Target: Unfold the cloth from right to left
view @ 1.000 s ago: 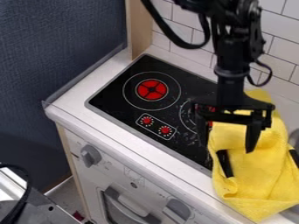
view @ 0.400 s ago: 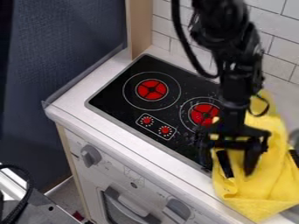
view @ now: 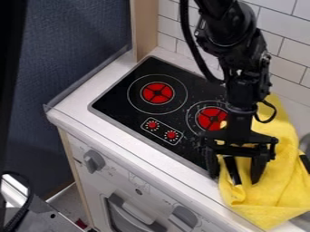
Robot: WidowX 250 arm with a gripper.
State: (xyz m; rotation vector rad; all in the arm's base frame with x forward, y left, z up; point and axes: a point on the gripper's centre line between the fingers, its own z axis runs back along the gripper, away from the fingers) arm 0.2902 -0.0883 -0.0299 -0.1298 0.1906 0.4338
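At the right of the white countertop (view: 77,106), the yellow cloth (view: 275,192) lies in uneven folds, covering the right end of the black cooktop (view: 121,106); its lower corner reaches the counter's front edge. The black robot arm (view: 243,54) enters from the top edge and hangs down in front of the cloth, with a loose black cable beside its lower segment. The gripper (view: 235,176) is over the cloth's left part, its two fingers pointing downward and held apart. Between them shows a slanting black strip (view: 232,169); whether either finger touches it or the cloth cannot be told. A second black strip (view: 305,162) crosses the cloth's right margin.

On the cooktop, left of the arm, are the left burner (view: 157,93), a red disc within a white ring, and the right burner (view: 210,118), similarly marked and partly hidden by the arm. In front of them lies an outlined control panel (view: 162,131) with two red dials. Below the countertop, the white stove front carries a left grey knob (view: 94,161), a right grey knob (view: 183,218) and an oven door handle (view: 138,213). Behind the counter rise white wall tiles (view: 286,65) and an upright wooden panel (view: 144,29); a dark blue surface (view: 72,59) occupies the left side.
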